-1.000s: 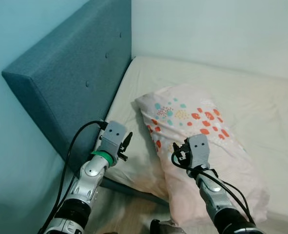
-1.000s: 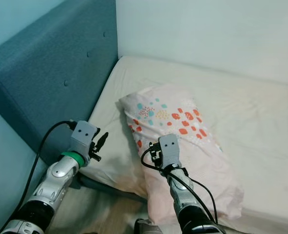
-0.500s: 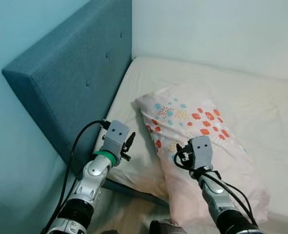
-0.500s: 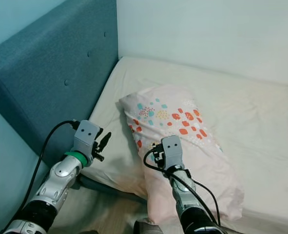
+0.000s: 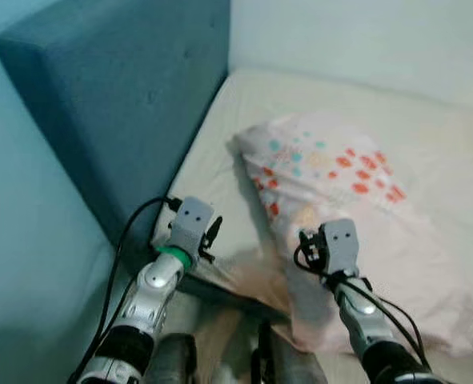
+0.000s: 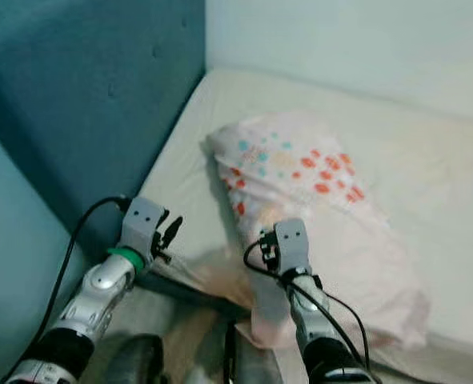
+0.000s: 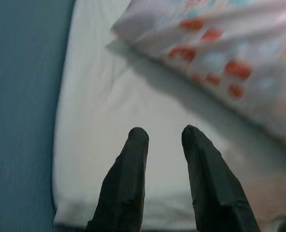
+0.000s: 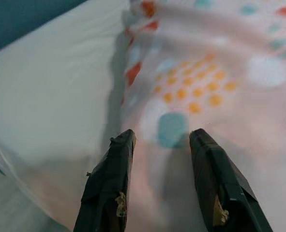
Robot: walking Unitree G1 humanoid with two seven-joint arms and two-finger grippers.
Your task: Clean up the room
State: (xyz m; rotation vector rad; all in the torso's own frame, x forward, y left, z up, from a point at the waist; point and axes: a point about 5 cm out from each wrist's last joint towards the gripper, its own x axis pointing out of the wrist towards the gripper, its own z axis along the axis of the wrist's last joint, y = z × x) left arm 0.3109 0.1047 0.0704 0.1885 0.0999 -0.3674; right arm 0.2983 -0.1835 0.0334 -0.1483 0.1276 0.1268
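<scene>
Head views: the pillow [image 5: 340, 184], pale pink with orange and teal spots, lies on the white bed [image 5: 428, 120], running from centre toward 4 o'clock, its near end at the bed's front edge. The blue headboard [image 5: 124, 104] bounds the bed from 9 to 12 o'clock, with bare sheet between it and the pillow. The left hand [image 5: 212, 237] hovers at 7 o'clock above the bed's near corner. The right hand [image 6: 265, 251] is at 4 o'clock over the pillow's near end. No writing is legible.

Left wrist view: fingers [image 7: 128, 174] narrowly parted, holding nothing, over bare sheet beside the headboard.

Right wrist view: fingers [image 8: 111, 183] moderately parted over the pillow's edge, gripping nothing.
</scene>
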